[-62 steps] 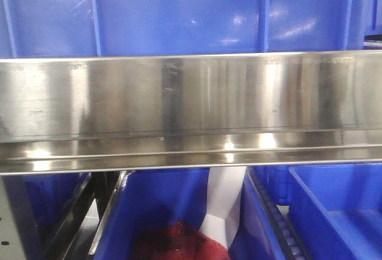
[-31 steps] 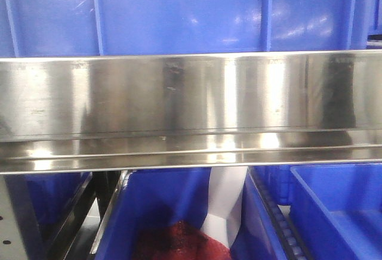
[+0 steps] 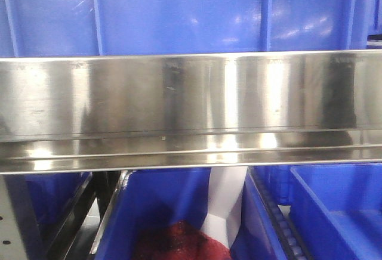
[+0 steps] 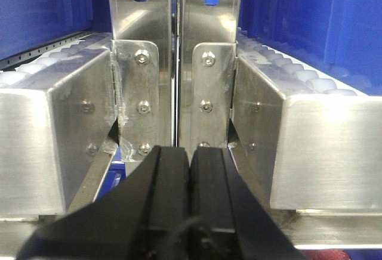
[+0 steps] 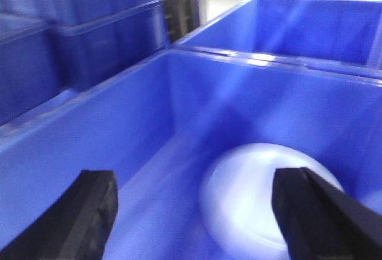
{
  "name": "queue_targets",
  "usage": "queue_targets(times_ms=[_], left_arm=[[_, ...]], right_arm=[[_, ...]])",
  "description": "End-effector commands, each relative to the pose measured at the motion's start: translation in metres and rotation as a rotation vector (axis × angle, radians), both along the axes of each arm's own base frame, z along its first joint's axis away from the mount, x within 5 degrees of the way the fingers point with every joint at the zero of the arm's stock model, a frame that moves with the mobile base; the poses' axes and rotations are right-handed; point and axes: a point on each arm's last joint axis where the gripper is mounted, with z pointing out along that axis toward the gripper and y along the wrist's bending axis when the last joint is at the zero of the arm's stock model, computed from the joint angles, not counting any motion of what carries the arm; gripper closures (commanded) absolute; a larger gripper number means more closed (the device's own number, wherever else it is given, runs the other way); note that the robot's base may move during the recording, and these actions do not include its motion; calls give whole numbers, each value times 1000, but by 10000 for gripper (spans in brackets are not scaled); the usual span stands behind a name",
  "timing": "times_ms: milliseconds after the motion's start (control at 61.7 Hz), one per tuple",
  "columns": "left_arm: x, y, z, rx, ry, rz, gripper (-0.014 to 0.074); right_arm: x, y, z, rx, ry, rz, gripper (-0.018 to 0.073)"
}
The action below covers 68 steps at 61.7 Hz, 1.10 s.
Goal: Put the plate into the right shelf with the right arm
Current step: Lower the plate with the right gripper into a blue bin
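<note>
The plate (image 5: 256, 203) lies on the floor of a blue bin (image 5: 149, 152), toward its far wall, free of the right claw (image 5: 197, 212), whose black fingers (image 5: 89, 212) stand wide apart above it. Only the right wrist view shows this. The front view shows the right shelf (image 3: 191, 111) as a broad steel rail with blue bins above and below, and a red mass (image 3: 179, 242) in a lower bin; against the earlier frames it is unchanged. The left claw (image 4: 190, 176) is pressed closed, empty, before the steel uprights (image 4: 173, 63).
</note>
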Motion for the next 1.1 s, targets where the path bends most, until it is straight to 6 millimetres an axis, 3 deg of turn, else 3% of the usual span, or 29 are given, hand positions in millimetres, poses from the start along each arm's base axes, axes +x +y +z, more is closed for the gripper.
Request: queue_targets(times_ms=[0,65,130,211,243,486,923,1086], left_arm=[[0,0,5,-14,-83,4,643],[0,0,5,-14,-83,4,643],[0,0,5,-14,-83,4,643],[0,0,5,-14,-83,4,643],[0,0,5,-14,-83,4,643],[0,0,5,-14,-83,4,643],[0,0,5,-14,-83,4,643],[0,0,5,-14,-83,4,643]], right_arm=[[-38,-19,47,61,-135,-3,-13],[-52,-25,54,38,-148,0,94],[-66,-32,61,22,-167,1,240],[-85,-41,71,27,-192,6,484],[-91,-43,74,32,-204,6,527],[-127,-60,93,71,-289,3,494],[-126,-59,92,70,-285,3,494],[-123,-58,80,57,-256,3,494]])
